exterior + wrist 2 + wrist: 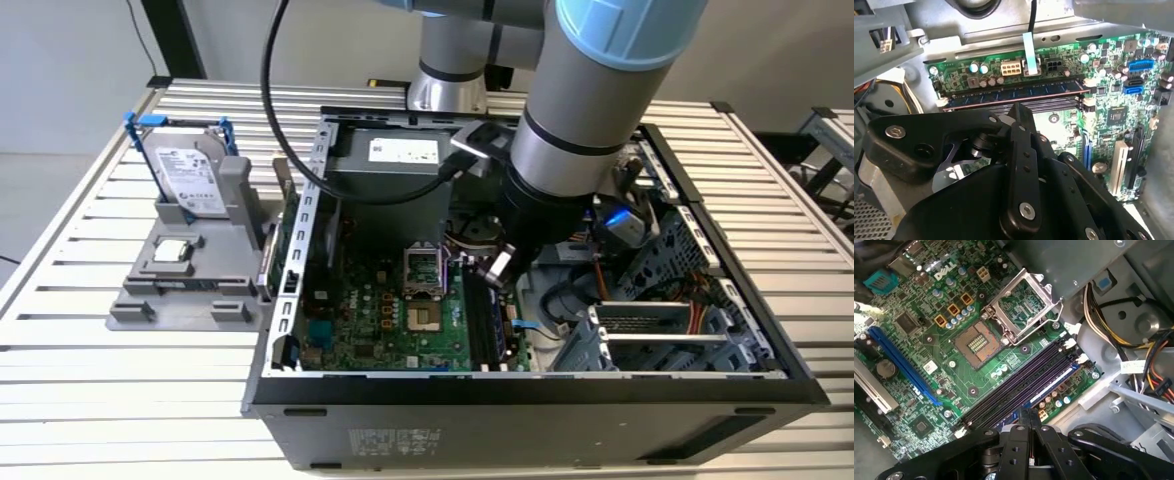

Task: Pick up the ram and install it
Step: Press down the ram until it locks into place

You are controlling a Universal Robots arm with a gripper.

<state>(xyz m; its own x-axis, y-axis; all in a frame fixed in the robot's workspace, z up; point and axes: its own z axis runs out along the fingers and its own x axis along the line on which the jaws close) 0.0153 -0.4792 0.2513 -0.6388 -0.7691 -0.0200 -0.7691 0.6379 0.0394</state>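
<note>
ram (1019,93) is a long thin dark stick with blue chips. It's standing on edge in the outermost memory slot, lying level along it.

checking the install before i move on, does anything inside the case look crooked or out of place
Nothing stands out. The ram lies level along its slot on the motherboard, with the gripper just above it. The CPU socket is empty with its latch frame open, which looks deliberate, not damage. The hard drive stands upright in its holder outside the case.
</note>
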